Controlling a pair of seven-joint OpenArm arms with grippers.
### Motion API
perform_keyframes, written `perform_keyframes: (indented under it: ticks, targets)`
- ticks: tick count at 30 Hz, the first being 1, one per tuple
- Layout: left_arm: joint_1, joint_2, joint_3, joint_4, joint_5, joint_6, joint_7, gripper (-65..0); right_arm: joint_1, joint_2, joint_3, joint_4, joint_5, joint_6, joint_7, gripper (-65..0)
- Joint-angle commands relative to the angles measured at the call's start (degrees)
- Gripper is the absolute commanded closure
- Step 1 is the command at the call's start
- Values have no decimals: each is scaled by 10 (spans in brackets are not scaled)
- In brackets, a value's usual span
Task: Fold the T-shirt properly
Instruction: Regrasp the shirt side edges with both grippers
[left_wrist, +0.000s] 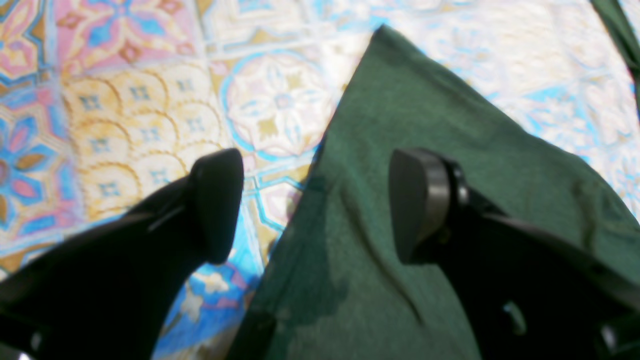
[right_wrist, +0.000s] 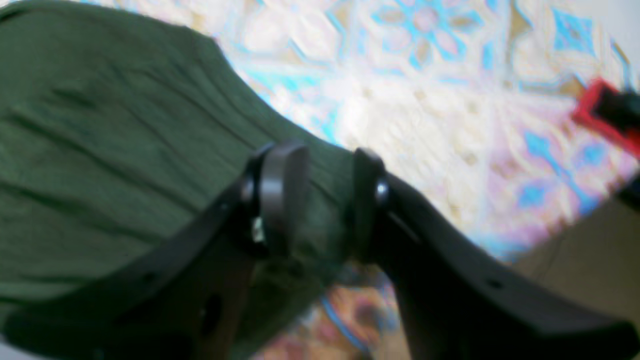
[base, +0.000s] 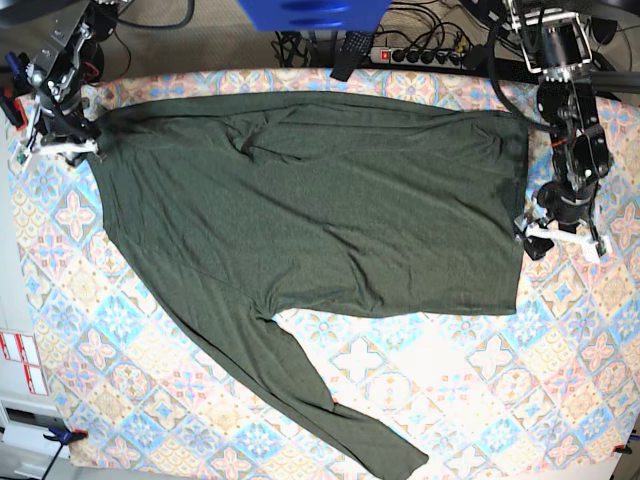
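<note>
Shirt spread flat, both grippers at its edges

The T-shirt (base: 320, 210) lay spread across the patterned tablecloth (base: 480, 400), one long sleeve (base: 330, 420) trailing toward the near edge. The left gripper (left_wrist: 315, 205) hung over the shirt's side edge, jaws wide apart, one finger (left_wrist: 420, 200) above the green cloth, the other above bare tablecloth; nothing held. The right gripper (right_wrist: 320, 200) sat at the opposite corner, jaws parted with fabric lying below them, not pinched. A power strip (base: 420, 55) lay beyond the table.
</note>
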Motion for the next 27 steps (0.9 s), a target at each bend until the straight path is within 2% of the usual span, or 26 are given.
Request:
perform_keyframes:
  ticks: [1,5,11,21,27]
  targets:
    - [-27,-9,-3,-9,-5,-5,-12,-453,2,8,2,10,2,3,11,-195]
    - [-92,-9,0,-96,-5,-6,-12,-454,21,8,1,29,2,3,10,-196]
    - [-178,-11,40,-196,-5,-6,-15,-454,21,8,-45,56,2,3,10,-196]
    - [-272,-9,41,-366,5,-6,-84,-453,21,8,-79,84,2,3,10,-196]
    - [-286,29,41,-405,61,-7,-106,-448,21,8,-79,89,2,3,10,-196]
